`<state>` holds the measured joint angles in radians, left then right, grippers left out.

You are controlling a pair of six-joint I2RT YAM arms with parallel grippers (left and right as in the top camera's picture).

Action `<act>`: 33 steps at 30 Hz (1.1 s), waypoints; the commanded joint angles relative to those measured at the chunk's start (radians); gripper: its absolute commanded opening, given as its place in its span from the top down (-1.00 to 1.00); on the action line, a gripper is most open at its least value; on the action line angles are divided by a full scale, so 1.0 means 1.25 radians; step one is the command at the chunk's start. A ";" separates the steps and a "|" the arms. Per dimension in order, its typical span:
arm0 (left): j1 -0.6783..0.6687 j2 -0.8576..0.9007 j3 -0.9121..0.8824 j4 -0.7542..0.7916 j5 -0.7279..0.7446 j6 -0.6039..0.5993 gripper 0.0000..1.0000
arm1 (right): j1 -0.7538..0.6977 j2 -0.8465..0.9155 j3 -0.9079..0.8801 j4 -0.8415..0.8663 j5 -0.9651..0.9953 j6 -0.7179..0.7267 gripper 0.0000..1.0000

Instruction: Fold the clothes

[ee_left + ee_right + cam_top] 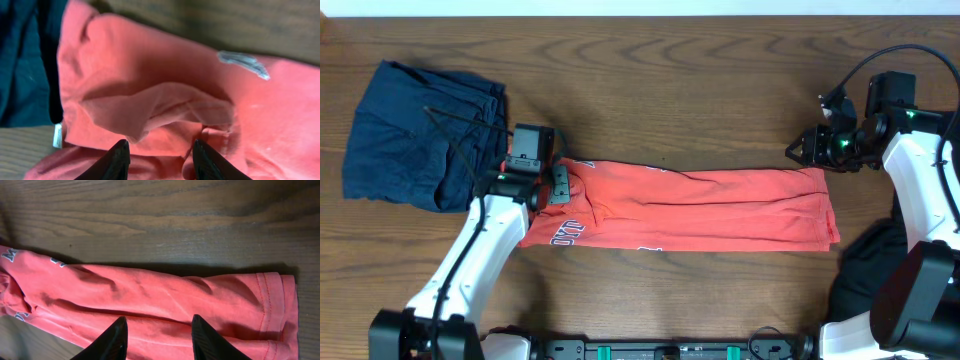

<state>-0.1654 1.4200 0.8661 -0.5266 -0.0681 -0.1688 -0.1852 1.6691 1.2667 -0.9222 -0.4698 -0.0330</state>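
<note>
A red shirt lies folded into a long strip across the middle of the table. My left gripper is at its left end, open, with its fingers just over the bunched red cloth. My right gripper is open and hovers above the strip's right end; in the right wrist view its fingers sit over the red cloth, holding nothing.
A dark blue garment lies folded at the back left, and its edge shows in the left wrist view. A dark cloth lies at the right near the front edge. Bare wood table lies behind the shirt.
</note>
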 commanded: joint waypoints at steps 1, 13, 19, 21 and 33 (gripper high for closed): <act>0.003 0.005 0.013 -0.011 -0.018 0.012 0.14 | 0.007 0.002 -0.001 -0.001 0.002 0.008 0.18; 0.004 0.130 0.000 0.155 -0.023 0.072 0.59 | 0.005 0.002 -0.001 0.011 0.025 0.056 0.17; 0.004 0.234 0.000 0.193 -0.023 0.072 0.59 | -0.031 0.002 -0.001 0.020 0.177 0.106 0.00; 0.004 0.229 0.000 0.193 -0.024 0.072 0.46 | -0.053 0.004 -0.002 0.019 0.226 0.119 -0.16; 0.005 0.006 0.035 0.103 0.079 0.063 -0.13 | -0.244 0.107 -0.090 0.004 0.081 0.065 -0.47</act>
<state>-0.1635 1.4872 0.8799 -0.3813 -0.0391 -0.0891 -0.4538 1.7580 1.1816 -0.9157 -0.2504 0.1005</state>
